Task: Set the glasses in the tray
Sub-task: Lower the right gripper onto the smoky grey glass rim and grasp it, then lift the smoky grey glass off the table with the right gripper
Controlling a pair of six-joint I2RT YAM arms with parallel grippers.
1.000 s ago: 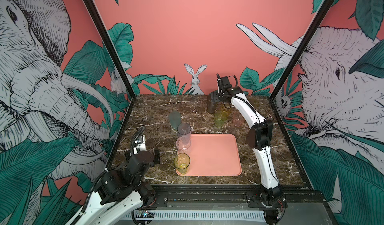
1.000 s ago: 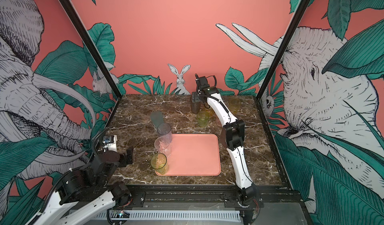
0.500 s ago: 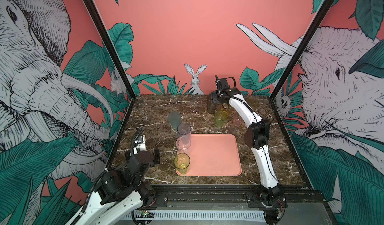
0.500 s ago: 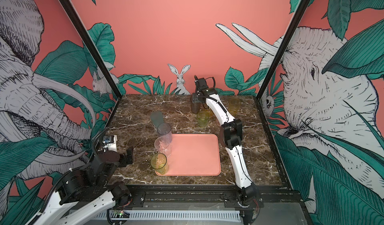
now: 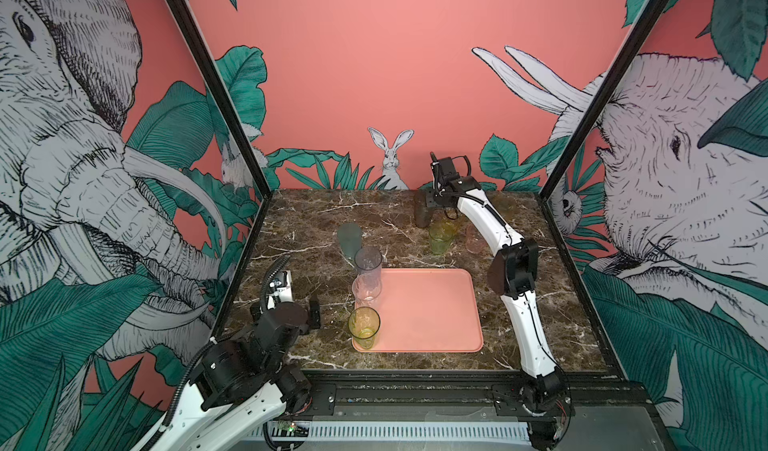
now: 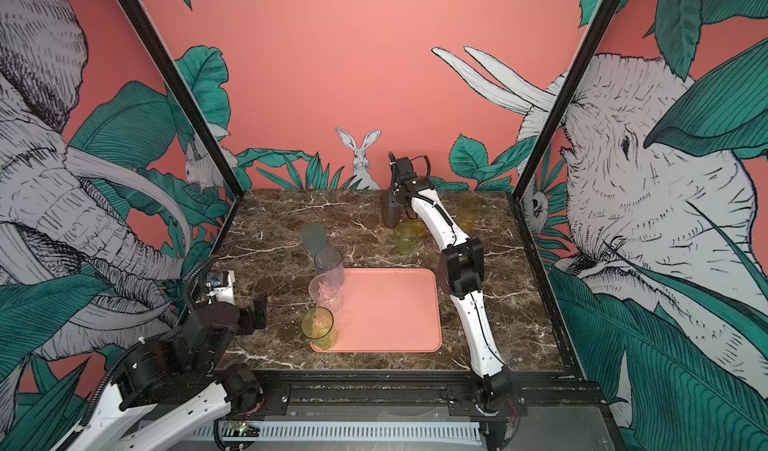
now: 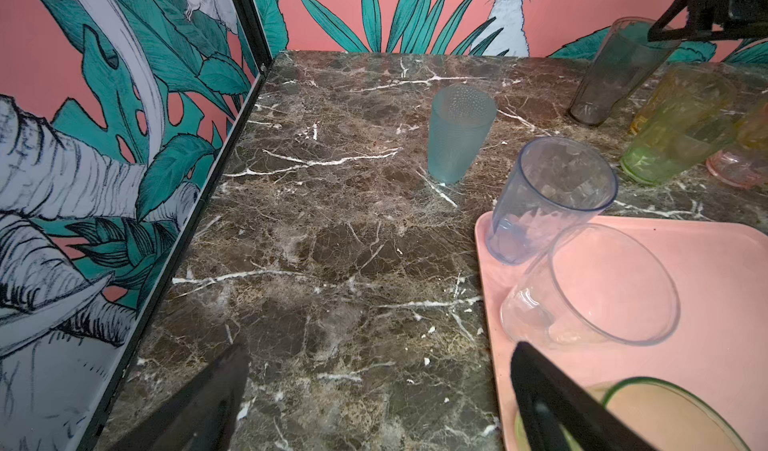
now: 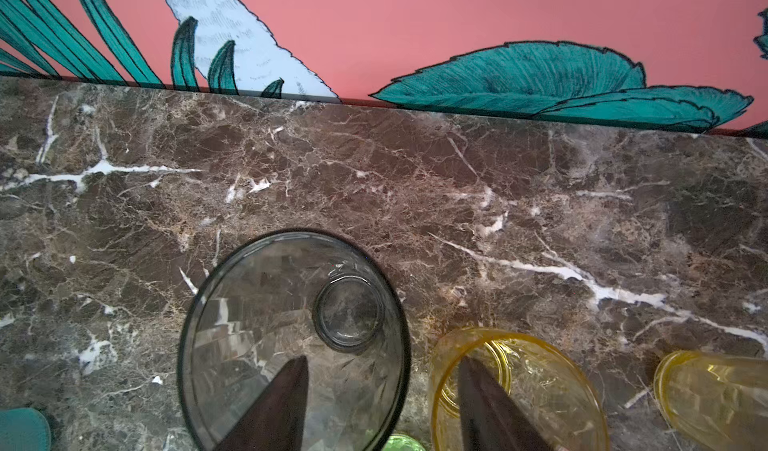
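Tumbler of smoky brown plastic point(image 8: 291, 336) stands upright at the back of the table, right under the right gripper point(image 8: 383, 361). In the right wrist view one dark finger point(image 8: 274, 403) hangs over this tumbler's mouth. The other finger hangs over the mouth of an amber tumbler point(image 8: 552, 378) just beside it, so the jaws straddle the two neighbouring rims. They are apart with nothing clamped. Whether a pad touches a rim is hard to tell from this angle.

A second amber tumbler point(image 8: 715, 395) stands a little further along. A short green tumbler point(image 5: 440, 237) and a pink tumbler point(image 5: 473, 239) stand nearer the front, beside the right arm.

The tray point(image 5: 428, 307), salmon pink, lies at the middle front. Three glasses line its left edge:
- grey-violet tumbler point(image 5: 368, 262) in the far corner
- clear tumbler point(image 5: 366, 289) in the middle
- yellow-green tumbler point(image 5: 364, 327) in the near corner

A frosted blue-grey tumbler point(image 5: 349, 239) stands on the table just behind the tray's far left corner.

The left gripper point(image 7: 382, 347) is held well above the table at the front left, near the tray's left edge. Its jaws are spread wide and hold nothing.

The tabletop point(image 5: 311, 220) is dark brown marble with white veins. The walls are salmon with a jungle mural of teal leaves and elephants, with a white rabbit point(image 5: 390, 153) on the back wall. Black frame posts mark the corners.
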